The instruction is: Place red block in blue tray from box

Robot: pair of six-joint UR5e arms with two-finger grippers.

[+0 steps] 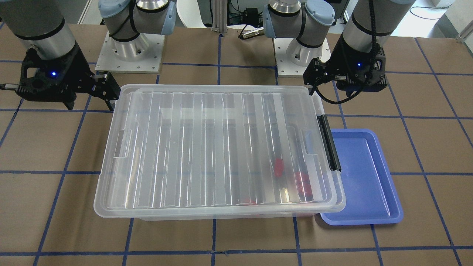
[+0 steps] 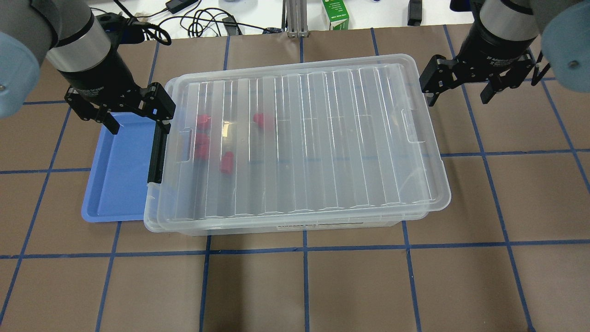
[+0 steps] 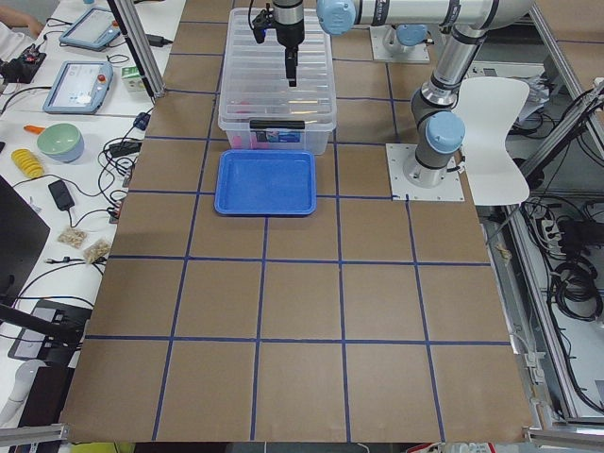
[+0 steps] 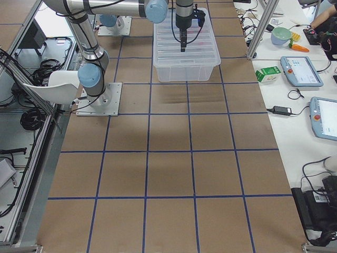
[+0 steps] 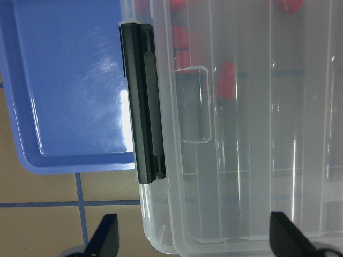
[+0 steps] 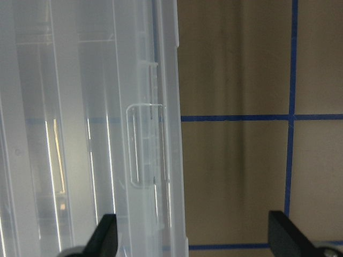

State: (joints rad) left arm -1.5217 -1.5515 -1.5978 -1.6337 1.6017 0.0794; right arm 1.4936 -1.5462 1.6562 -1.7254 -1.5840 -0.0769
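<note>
The red block [image 2: 226,162] lies on the floor of the box [image 2: 295,226], near its clipped end, with three more like it close by. All four show only as blurred red shapes through the ribbed lid [image 2: 332,138]. That lid sits closed over the box, so nothing can be taken out until it comes off. The black clip handle [image 2: 156,152] lies folded against that same end and looks latched, though I cannot be certain. This probably explains where the arms are. The left jaws hang above the clipped end, spread wide and holding nothing, one finger out past the box's end and the other over the lid. The right jaws hover at the box's opposite end, just as wide and just as empty, straddling the lid's rim. I take them to be poised to free and lift the lid from both ends. The blue tray [image 2: 115,184] lies flat on the worktop [image 2: 322,286], hard against the box's clipped end with one edge tucked beneath the overhanging rim. It holds nothing, and sits close enough that carrying a block over should be short.
</note>
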